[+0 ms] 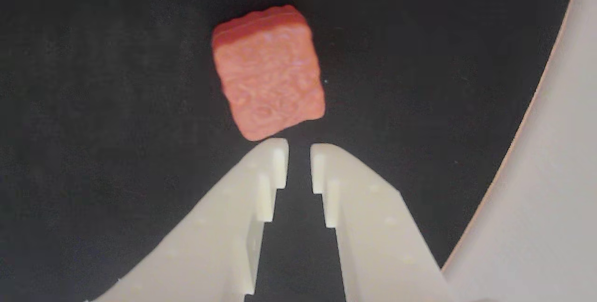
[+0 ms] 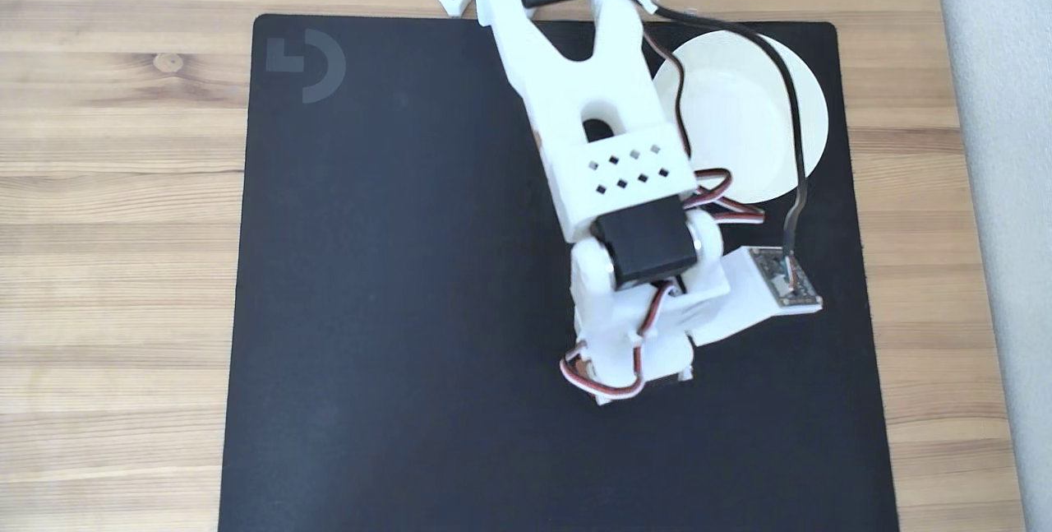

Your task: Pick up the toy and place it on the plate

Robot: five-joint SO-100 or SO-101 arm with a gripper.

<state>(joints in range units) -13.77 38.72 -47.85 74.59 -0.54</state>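
In the wrist view the toy [image 1: 269, 74], a reddish-brown grainy block with rounded corners, lies flat on the black mat just beyond my fingertips. My gripper [image 1: 299, 152] is all but shut: only a narrow slit separates the two white fingers, and nothing is between them. The slit is much narrower than the toy. The plate [image 1: 550, 176] curves in along the right edge of that view, apart from the toy. In the fixed view the white plate [image 2: 740, 113] sits at the mat's back right, partly behind my arm [image 2: 608, 145], which covers the toy and fingers.
A black mat [image 2: 370, 269] lies on a wooden table [image 2: 115, 187]. Its left half is bare. A black cable [image 2: 793, 145] runs across the plate to the wrist camera board [image 2: 785, 277]. A grey wall borders the table on the right.
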